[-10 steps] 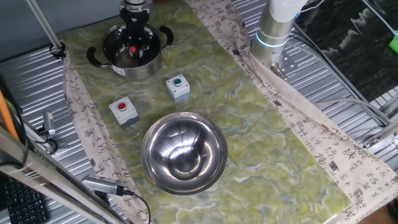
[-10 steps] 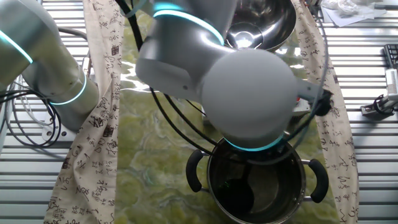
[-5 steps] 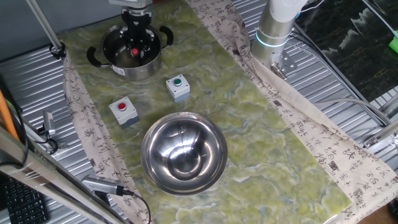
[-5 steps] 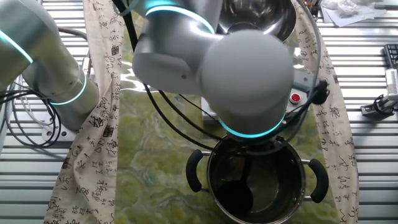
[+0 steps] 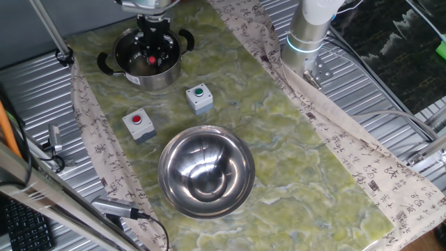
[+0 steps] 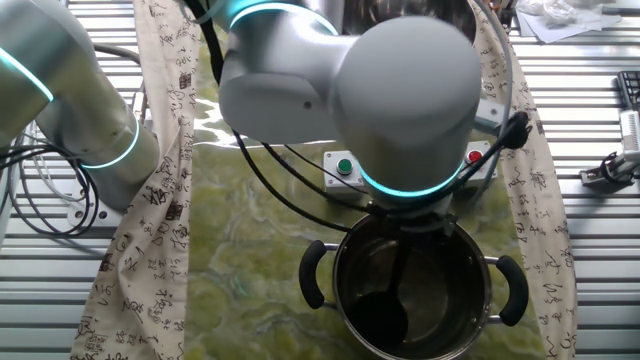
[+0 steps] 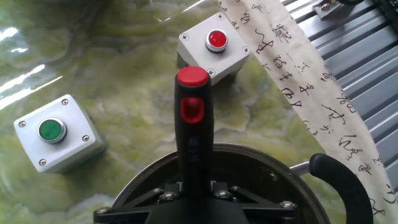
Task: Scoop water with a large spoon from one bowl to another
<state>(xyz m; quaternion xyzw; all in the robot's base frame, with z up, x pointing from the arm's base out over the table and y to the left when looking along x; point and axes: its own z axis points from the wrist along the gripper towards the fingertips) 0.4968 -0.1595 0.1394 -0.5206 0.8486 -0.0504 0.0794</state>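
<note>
Gripper: over the pot, pointing down into it. Jaws closed on spoon handle per hand view; fingertips themselves mostly out of frame.
Large spoon: black handle w/ red end cap and red hang-hole insert, held approx. upright in hand view. In the other fixed view, shaft runs down inside pot; scoop end dark, low in pot, detail unclear.
Pot: small steel, 2 black loop handles, far end of green marbled mat. Also seen and rim.
Water: cannot confirm level; only dark reflections in pot interior.
Mixing bowl: wide, shiny, no handles, well apart from pot, near end of mat. Mostly hidden by arm in the other fixed view.
Button boxes: red and green, between pot and bowl, apart from both.
</note>
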